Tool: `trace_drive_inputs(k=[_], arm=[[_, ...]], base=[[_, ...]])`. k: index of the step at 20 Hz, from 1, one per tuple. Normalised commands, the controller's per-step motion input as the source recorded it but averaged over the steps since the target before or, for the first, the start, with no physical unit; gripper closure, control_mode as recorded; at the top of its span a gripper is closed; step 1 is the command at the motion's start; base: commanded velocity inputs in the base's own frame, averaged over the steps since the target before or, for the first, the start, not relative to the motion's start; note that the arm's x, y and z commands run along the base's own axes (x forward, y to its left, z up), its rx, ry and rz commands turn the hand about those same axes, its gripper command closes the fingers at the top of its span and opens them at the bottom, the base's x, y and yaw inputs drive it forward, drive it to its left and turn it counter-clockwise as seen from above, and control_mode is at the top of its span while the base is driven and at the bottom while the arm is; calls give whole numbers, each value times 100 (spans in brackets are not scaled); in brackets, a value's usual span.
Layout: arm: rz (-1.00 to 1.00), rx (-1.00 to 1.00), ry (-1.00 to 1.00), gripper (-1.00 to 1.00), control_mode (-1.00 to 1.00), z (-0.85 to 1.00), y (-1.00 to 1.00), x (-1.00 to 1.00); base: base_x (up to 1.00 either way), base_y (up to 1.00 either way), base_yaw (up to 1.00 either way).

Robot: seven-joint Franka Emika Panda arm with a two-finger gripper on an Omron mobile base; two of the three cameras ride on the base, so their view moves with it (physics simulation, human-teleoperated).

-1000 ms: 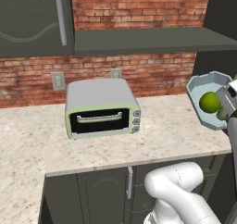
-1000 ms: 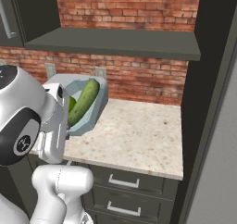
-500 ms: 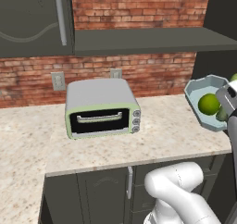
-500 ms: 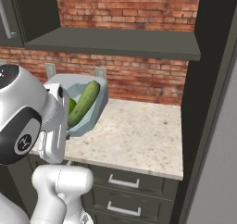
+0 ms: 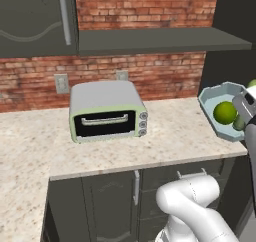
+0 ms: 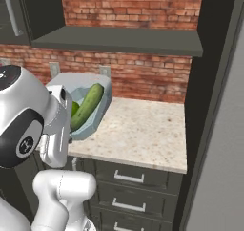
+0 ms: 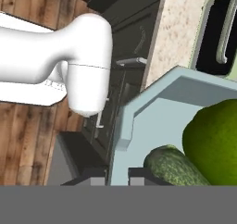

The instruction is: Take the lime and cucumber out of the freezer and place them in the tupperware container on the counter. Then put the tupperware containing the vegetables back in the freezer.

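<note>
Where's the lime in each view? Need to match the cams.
Left base view: the lime sits at the right edge, inside the tupperware container.
Right base view: a sliver of lime at left-centre, mostly hidden between the arm and the cucumber.
Hand view: lime at lower right, large, above the cucumber.
Shared landmark: the container's pale blue rim.

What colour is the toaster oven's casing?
Pale green with a grey top; the toaster oven shows best in the left base view.
</note>
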Motion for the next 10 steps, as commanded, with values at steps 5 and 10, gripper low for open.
trace_drive_inputs(k=[5,10], arm=[[0,0,0,100,100,0,0,0],[0,0,0,100,100,0,0,0]], base=[[-74,-31,-12],[-80,-48,-15]])
